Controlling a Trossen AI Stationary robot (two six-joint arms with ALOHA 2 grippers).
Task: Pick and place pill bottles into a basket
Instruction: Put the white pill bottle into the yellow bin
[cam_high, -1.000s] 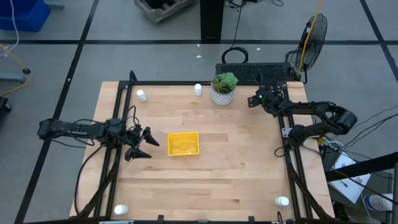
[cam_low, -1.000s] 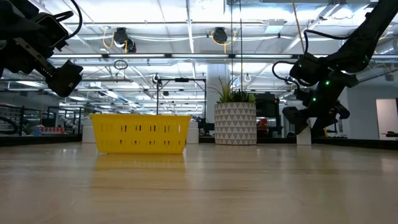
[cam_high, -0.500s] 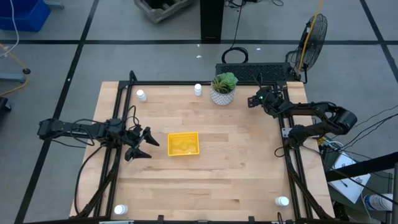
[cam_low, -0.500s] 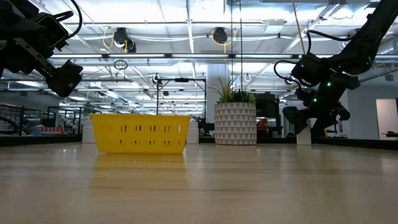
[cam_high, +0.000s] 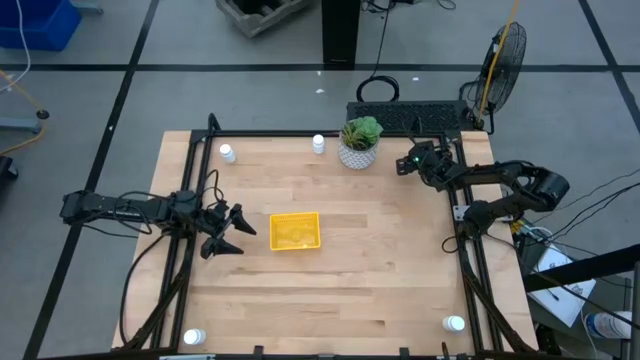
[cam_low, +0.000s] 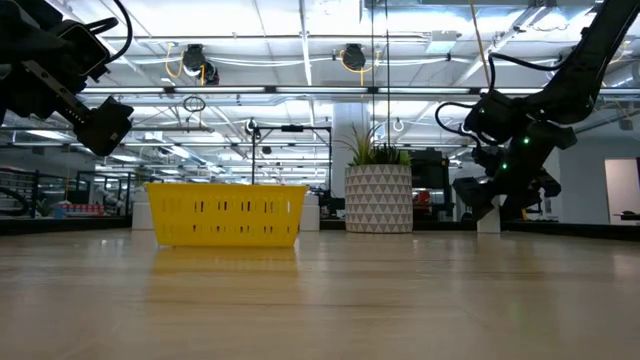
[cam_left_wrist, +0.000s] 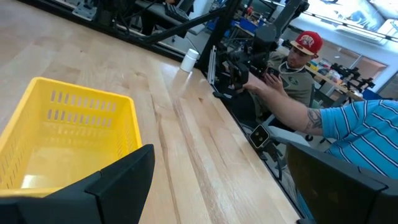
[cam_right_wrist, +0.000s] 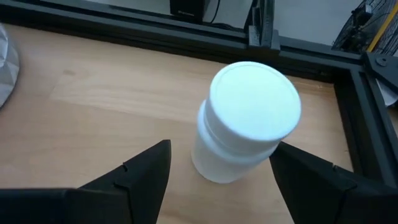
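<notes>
Bottle (cam_right_wrist: 245, 121) between open right pincer (cam_right_wrist: 221, 171) fingers.

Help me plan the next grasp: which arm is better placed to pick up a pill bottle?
Right. The right gripper is open with a bottle standing between its fingers, near the table's far right corner. The left gripper hovers open beside the basket, with no bottle close to it.

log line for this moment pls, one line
right hand open, straddling pill bottle near plant pot | left hand open, waiting beside basket | basket: no bottles seen
</notes>
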